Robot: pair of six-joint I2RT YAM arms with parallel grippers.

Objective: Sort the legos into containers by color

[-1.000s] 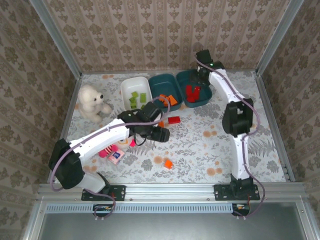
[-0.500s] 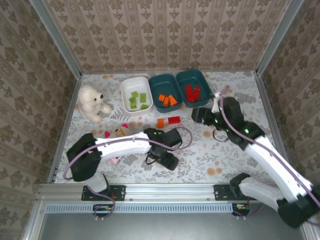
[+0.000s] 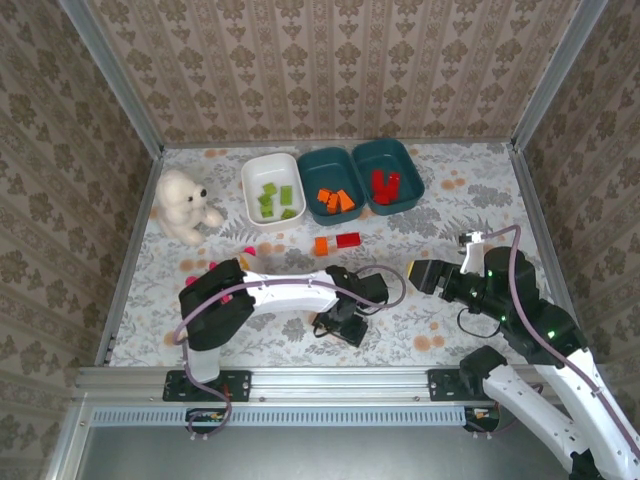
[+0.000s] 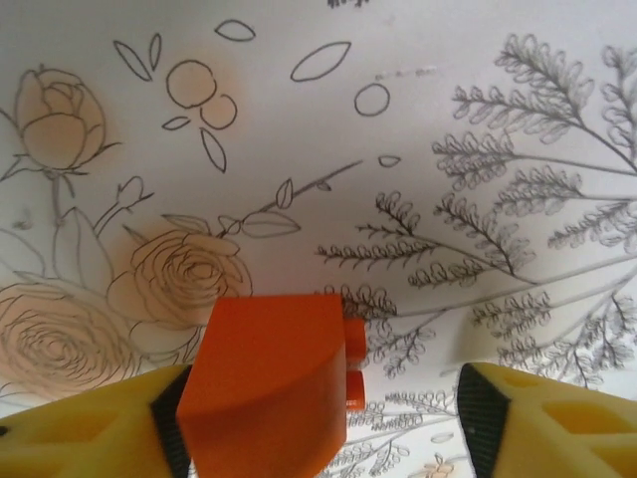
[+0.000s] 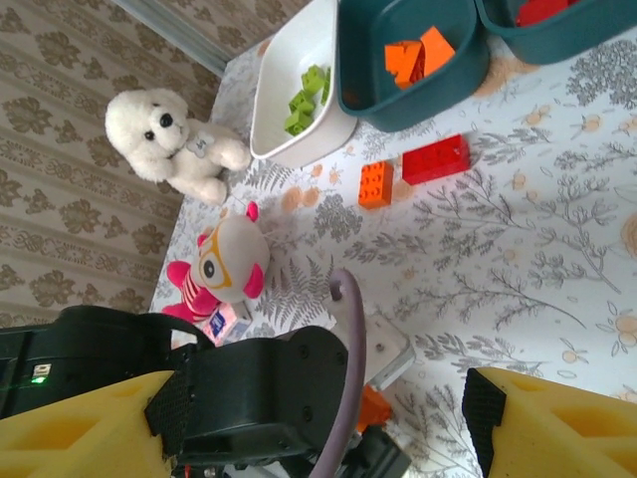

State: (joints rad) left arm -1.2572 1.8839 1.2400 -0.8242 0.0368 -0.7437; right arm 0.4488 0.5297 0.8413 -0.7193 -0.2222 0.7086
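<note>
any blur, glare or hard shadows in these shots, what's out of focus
Left wrist view: the orange brick, very near the lens, looks slightly soft, as do the yellow fingers; the tablecloth print is crisp. Right wrist view: the frame is tilted, the teddy bear sharp. Top external view: even light, faint shadows, no glare.

Bare flowered counter [image 3: 400, 320] lies open between the left gripper [image 3: 340, 326] and the right gripper [image 3: 418, 275]. Beyond both, a small orange plastic brick [image 3: 321, 245] and a red rectangular plastic brick [image 3: 348, 239] lie loose in front of a shallow white plastic tray [image 3: 248, 180], a dark teal plastic tray [image 3: 304, 180] and a second teal tray [image 3: 415, 185]. Left of the left gripper, its white arm [image 3: 280, 292], a pink striped doll [image 5: 227, 264] and a white teddy bear [image 3: 183, 205] block the way.
</note>
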